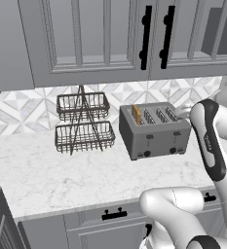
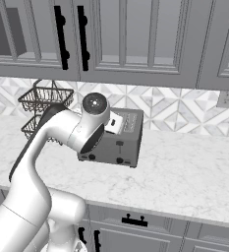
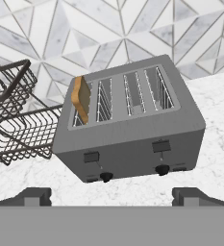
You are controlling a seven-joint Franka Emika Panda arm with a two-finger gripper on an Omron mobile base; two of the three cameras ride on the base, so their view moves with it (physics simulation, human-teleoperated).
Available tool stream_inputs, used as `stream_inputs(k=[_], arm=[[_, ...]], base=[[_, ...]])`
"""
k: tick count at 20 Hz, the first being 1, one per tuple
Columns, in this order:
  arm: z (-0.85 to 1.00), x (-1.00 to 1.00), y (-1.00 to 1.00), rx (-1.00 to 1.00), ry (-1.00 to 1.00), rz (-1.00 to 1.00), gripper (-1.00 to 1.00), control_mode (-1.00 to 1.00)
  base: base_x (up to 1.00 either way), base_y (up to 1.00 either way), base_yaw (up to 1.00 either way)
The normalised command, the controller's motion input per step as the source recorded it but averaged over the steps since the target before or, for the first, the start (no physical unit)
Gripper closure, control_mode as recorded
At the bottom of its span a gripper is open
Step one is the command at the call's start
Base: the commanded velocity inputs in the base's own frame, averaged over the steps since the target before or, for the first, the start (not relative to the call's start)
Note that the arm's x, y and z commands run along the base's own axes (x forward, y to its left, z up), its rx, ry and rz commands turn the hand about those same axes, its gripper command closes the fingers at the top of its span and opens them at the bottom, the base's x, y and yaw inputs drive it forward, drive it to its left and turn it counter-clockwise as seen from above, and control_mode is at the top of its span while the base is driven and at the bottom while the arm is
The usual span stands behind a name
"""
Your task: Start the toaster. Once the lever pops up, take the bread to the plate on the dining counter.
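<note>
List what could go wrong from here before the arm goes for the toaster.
1. The bread stands high out of the leftmost slot of the toaster, so a low pass of the open tool might knock it out.
2. The toaster has two levers; pressing the right lever instead of the left lever below the bread would probably toast nothing.
3. The wire basket rack stands close on the bread's side and may snag the tool.

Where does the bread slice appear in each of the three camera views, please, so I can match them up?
Left base view: the bread stands upright in the leftmost slot of the toaster, right of centre.
Right base view: I cannot make out the bread; the arm covers the left part of the toaster.
Hand view: bread upper left of centre, in the leftmost slot.
Shared landmark: the wire basket rack left of the toaster.
</note>
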Motion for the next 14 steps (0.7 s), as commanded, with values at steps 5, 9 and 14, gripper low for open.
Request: stream_inputs(k=[5,9,14], arm=[[0.0,0.0,0.0,0.0,0.0,0.0,-1.0,-1.0],[0.0,0.0,0.0,0.0,0.0,0.0,-1.0,-1.0],[0.0,0.0,0.0,0.0,0.0,0.0,-1.0,-1.0]], base=[[0.0,0.0,0.0],[0.0,0.0,0.0],[0.0,0.0,0.0]])
